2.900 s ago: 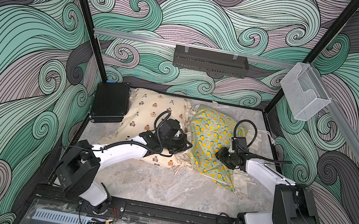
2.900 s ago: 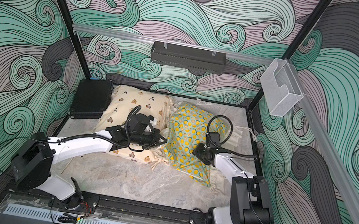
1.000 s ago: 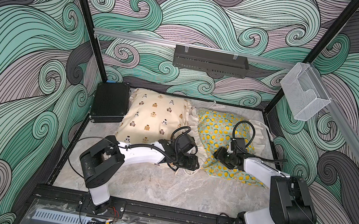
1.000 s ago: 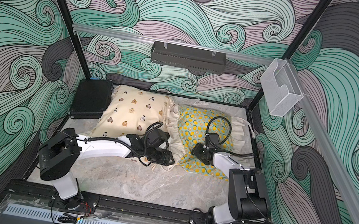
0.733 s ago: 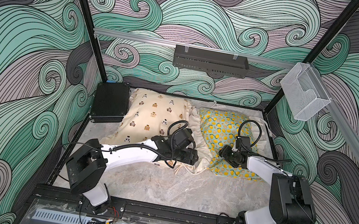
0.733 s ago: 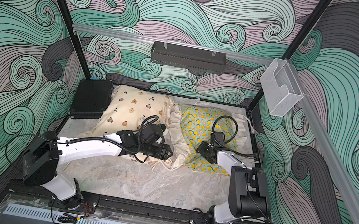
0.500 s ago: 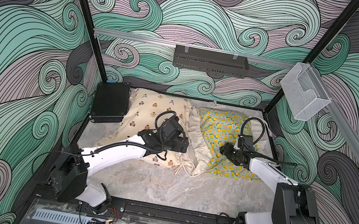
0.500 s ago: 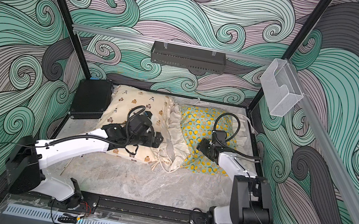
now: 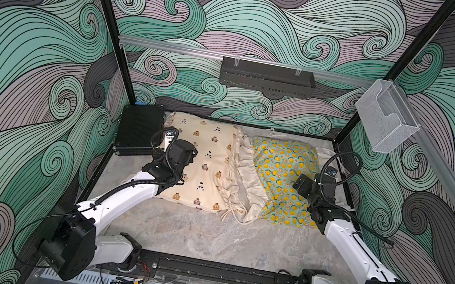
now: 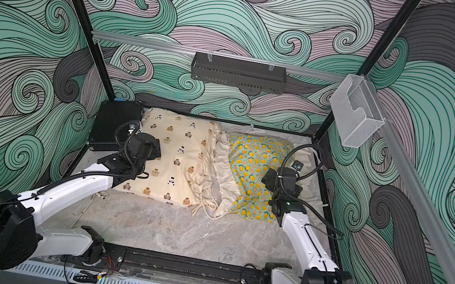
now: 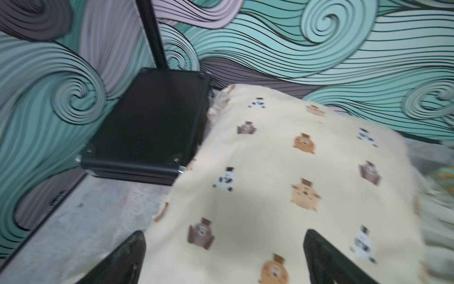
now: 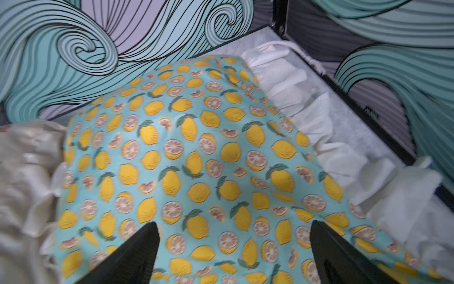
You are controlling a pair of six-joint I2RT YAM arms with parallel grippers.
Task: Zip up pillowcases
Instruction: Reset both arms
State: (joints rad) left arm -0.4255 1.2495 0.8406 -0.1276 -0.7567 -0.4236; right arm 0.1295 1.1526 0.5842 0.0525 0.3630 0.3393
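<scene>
Over the tabletop [image 9: 203, 233], your left claw [image 11: 223, 236] is hovering wide open and empty above the bear pillowcase [image 9: 210, 158], your right claw [image 12: 234, 225] likewise above the lemon pillowcase [image 9: 282, 165], seemingly one pillowcase per arm.

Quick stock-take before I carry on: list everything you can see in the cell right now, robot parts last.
bear pillowcase: one, cream with small brown bears, far part of the table, next to the black case
lemon pillowcase: one, mint-green with yellow lemons, right of the bear pillowcase, cream ruffles meeting between them
black case: one, black, far left corner
shelf: one, black, on the back rail
clear holder: one, transparent, on the right-hand rail
table: one, grey marbled, under everything
left tool: one, black, open, over the bear pillowcase
right tool: one, black, open, over the lemon pillowcase
</scene>
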